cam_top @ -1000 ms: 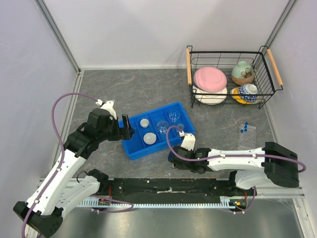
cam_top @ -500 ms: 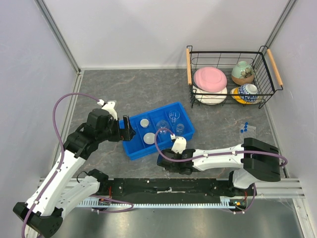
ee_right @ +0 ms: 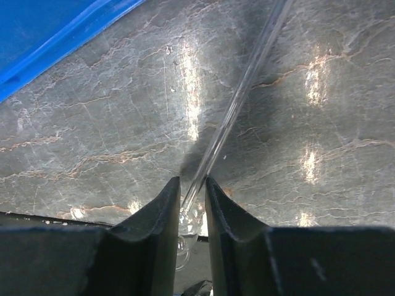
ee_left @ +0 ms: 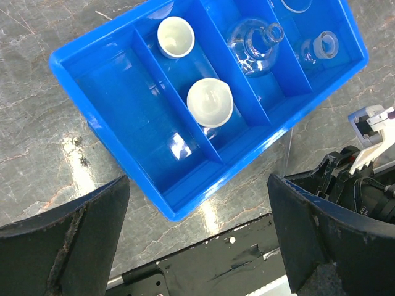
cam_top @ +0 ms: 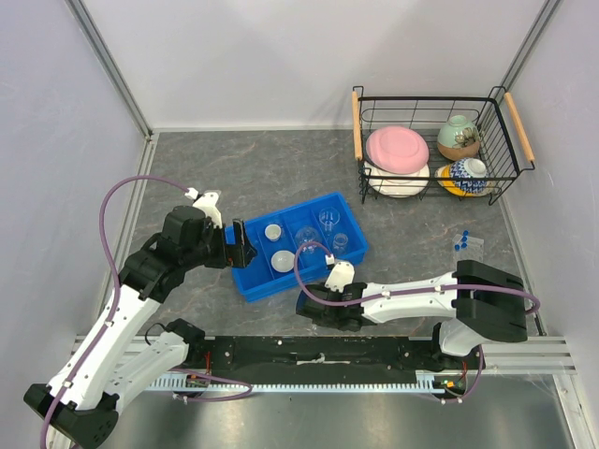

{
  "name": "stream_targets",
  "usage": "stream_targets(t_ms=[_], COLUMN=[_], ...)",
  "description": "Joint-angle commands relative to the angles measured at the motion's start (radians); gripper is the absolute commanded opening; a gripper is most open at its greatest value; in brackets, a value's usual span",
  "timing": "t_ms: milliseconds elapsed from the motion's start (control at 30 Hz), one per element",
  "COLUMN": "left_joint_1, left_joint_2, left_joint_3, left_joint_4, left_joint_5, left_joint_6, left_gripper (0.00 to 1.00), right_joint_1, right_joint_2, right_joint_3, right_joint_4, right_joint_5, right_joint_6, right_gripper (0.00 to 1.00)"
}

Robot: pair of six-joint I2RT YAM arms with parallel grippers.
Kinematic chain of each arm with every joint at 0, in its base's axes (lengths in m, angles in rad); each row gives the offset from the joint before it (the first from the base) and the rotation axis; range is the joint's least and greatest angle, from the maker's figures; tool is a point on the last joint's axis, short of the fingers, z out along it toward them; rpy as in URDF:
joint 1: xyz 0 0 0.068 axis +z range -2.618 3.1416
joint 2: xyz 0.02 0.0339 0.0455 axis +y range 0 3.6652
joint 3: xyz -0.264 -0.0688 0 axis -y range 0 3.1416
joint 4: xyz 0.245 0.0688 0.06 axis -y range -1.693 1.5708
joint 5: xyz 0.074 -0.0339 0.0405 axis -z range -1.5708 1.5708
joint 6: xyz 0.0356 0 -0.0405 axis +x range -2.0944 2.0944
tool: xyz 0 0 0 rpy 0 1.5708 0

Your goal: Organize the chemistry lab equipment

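A glass rod (ee_right: 242, 86) lies flat on the surface (ee_right: 321, 154) off the tray's (ee_left: 117, 92) near edge. It runs from the right gripper (ee_right: 192, 182) toward 1 o'clock in the wrist view, and the fingers flank it closely, though I cannot tell whether they pinch it. The tray edge sits at 11 o'clock with bare surface at 3, and the left gripper (ee_left: 197, 179) hangs spread above the tray, which holds two dishes (ee_left: 210, 102), one flask (ee_left: 254, 44) and two beakers (ee_left: 324, 44).

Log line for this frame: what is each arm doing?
left gripper: open, empty, over blue tray | right gripper: low, straddling glass rod lying on table, grip unconfirmed | stage: rod pickup
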Motion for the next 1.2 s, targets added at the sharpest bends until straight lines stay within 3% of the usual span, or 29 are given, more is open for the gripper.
stream_targets(t_ms=[0, 233, 633, 967, 1167], left_joint_1=[0.002, 0.002, 0.002, 0.002, 0.002], left_joint_2=[-0.01, -0.01, 0.005, 0.025, 0.04], left_joint_3=[0.038, 0.04, 0.047, 0.064, 0.07], left_joint_4=[0.015, 0.015, 0.001, -0.01, -0.015], left_joint_5=[0.029, 0.029, 0.019, -0.004, -0.021], left_joint_6=[0.045, 0.045, 0.049, 0.051, 0.057], left_gripper=[1.0, 1.0, 1.0, 1.0, 1.0], right_joint_1=[0.009, 0.01, 0.105, 0.381, 0.561], right_joint_2=[0.035, 0.029, -0.08, -0.163, -0.056], right_joint_3=[-0.009, -0.02, -0.023, 0.072, 0.253], right_joint_4=[-0.009, -0.008, -0.133, -0.417, -0.575], right_joint_5=[-0.011, -0.012, 0.021, 0.155, 0.229], right_joint_6=[0.038, 0.046, 0.091, 0.252, 0.226], right_gripper=[0.24, 0.08, 0.0, 0.0, 0.0])
